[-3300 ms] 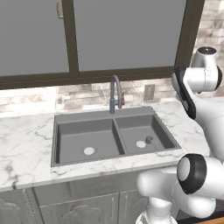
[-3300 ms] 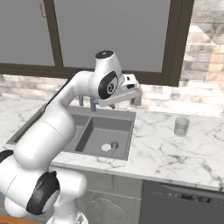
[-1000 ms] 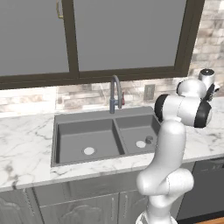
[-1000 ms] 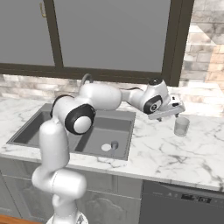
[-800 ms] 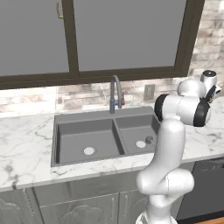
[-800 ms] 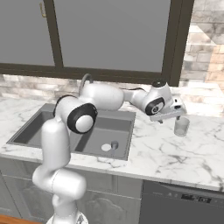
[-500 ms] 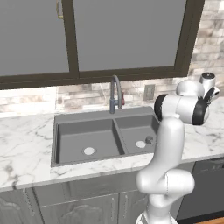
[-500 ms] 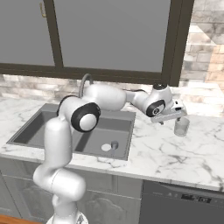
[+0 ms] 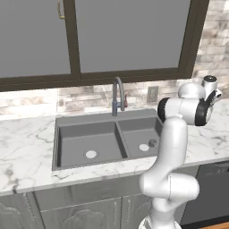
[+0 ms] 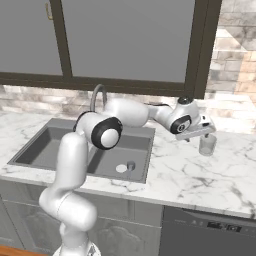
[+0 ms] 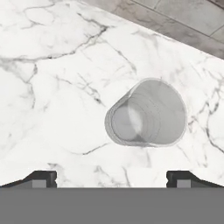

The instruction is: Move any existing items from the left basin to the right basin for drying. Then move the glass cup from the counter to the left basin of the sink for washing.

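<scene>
White marble counter (image 10: 195,175) runs wide under your arm; the sink (image 10: 37,159) is sunk into it, left basin (image 9: 85,142) bare except for its drain, right basin (image 9: 138,134) with a small dark knob (image 10: 131,165) beside its drain. Your arm reaches out level to the right, past the sink's right edge, hand tipped downward. Gripper (image 10: 206,133) hangs just above the glass cup (image 10: 206,145), jaws spread wide, gripping nothing. Cup stands upright on the counter near the back wall, right of centre and ahead of the fingertips (image 11: 41,177) in the hand view.
</scene>
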